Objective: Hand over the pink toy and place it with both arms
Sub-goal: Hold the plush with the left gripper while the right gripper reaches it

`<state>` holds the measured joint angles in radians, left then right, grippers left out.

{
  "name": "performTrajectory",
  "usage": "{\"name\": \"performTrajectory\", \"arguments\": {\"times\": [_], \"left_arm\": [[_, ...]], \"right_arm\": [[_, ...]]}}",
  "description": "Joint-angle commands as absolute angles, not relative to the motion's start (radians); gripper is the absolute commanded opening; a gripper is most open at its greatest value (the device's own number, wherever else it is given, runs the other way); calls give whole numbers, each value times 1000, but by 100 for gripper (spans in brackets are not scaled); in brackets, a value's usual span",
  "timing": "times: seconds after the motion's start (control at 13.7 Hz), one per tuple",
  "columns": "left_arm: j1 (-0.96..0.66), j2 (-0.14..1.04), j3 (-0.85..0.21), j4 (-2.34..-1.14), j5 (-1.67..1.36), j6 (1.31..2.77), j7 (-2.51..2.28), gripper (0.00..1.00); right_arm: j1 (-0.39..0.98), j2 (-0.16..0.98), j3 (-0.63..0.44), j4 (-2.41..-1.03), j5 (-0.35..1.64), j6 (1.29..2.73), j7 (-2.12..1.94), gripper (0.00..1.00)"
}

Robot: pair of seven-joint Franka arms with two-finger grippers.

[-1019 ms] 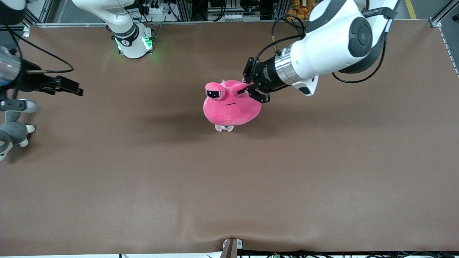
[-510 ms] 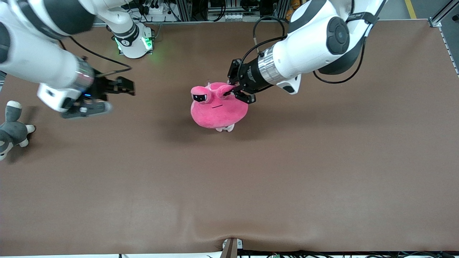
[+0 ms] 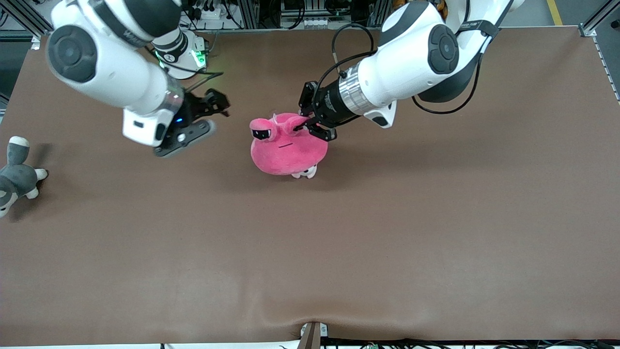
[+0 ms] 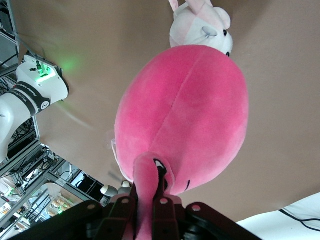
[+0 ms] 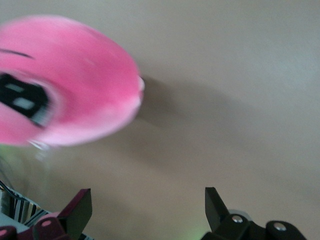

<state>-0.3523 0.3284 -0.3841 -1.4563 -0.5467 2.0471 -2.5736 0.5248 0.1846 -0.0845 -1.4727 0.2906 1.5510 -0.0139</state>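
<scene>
1. Since a second ago, the right gripper [image 3: 220, 103] has swung in beside the pink toy [image 3: 286, 150], fingers spread.
2. Beneath the toy, a pale plush [image 3: 305, 172] is mostly hidden.
3. Brown cloth covers the table [image 3: 387, 232]; a grey plush [image 3: 17, 177] lies at the right arm's end.
4. The left gripper [image 3: 305, 127] pinches one stalk eye, holding the round hot-pink toy above mid-table.

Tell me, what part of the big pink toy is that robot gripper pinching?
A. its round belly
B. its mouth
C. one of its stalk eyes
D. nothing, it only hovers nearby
C: the left gripper is shut on one stalk eye of the pink toy, and the left wrist view shows that stalk squeezed between its fingers. The right gripper is open beside the toy, not touching it.
</scene>
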Motion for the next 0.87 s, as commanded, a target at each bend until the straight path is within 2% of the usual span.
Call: {"name": "performTrajectory", "arguments": {"times": [0.0, 0.22, 0.8], "left_arm": [[-385, 348, -374, -1424, -551, 2069, -2600, 0], [-394, 350, -373, -1424, -548, 2089, -2611, 0], [-402, 348, -374, -1424, -534, 2105, -2609, 0]], "right_arm": [[601, 201, -98, -1451, 305, 1626, -53, 100], [649, 201, -98, -1451, 273, 1637, -104, 100], [646, 225, -98, -1453, 227, 1744, -293, 100]]}}
